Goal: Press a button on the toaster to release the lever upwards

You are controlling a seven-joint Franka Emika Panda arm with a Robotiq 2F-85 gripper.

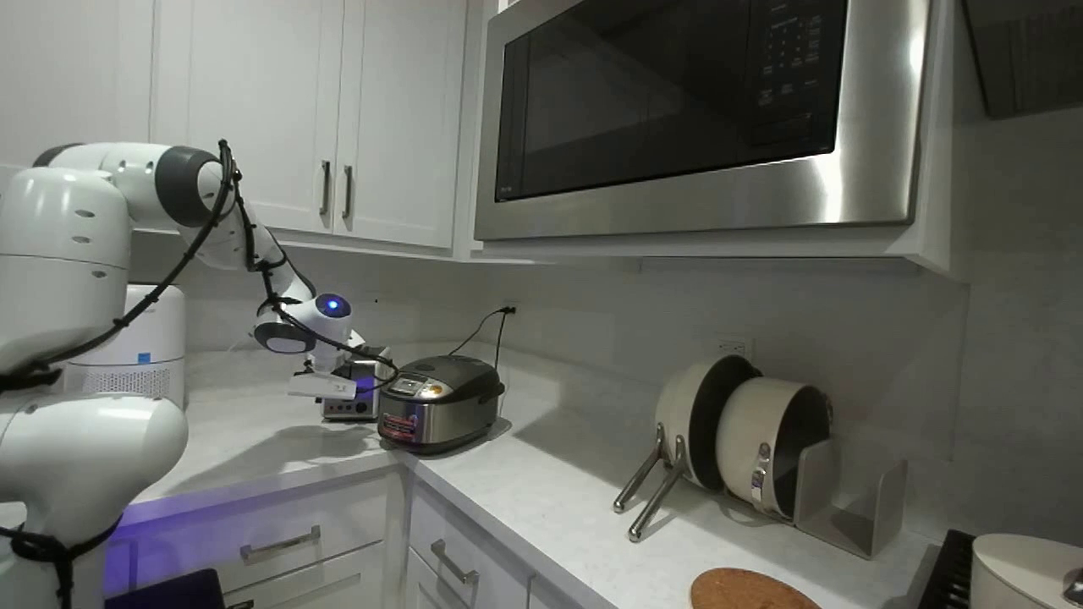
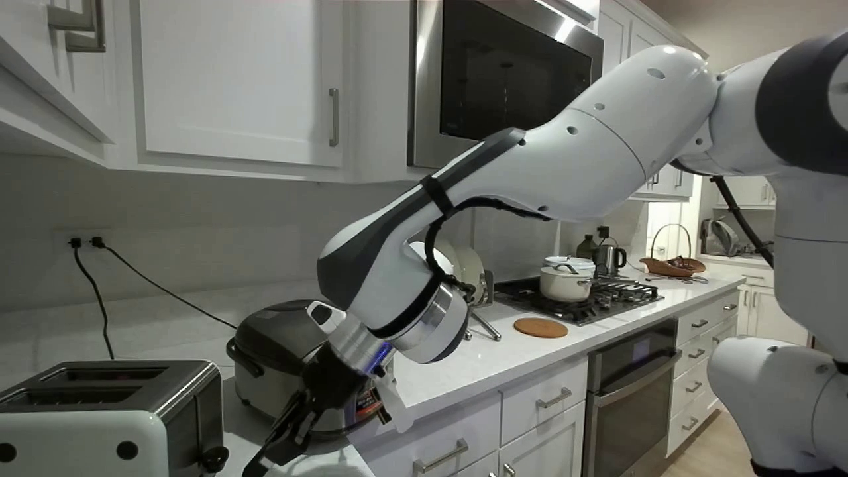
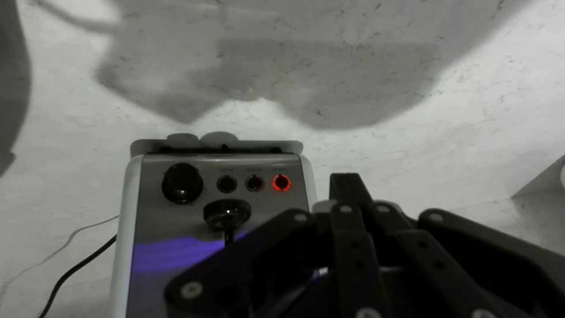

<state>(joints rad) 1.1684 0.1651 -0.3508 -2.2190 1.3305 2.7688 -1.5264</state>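
Fingers pressed together, and the gripper shows a single dark tip against the pale counter in the wrist view! The toaster spreads toward eight o'clock from that tip, violet light streaking its steel end. Look at those controls: the black lever sits just beside a row of three buttons; from the lever, a round knob stands at ten o'clock, and at two o'clock the red-ringed button is glowing! The tip sits at three o'clock from that glow, with a gap between them in the picture. Over to an exterior view: the toaster fills the corner at eight o'clock, slots on top, lever low on its end, a strip of counter showing between lever and gripper. The arm slants down from two o'clock. Toward two o'clock from the toaster, there's the rice cooker, partly behind the wrist. And in an exterior view, the microwave sits between one and two o'clock, while at nine o'clock from the toaster stands a white cylindrical appliance, partly hidden!
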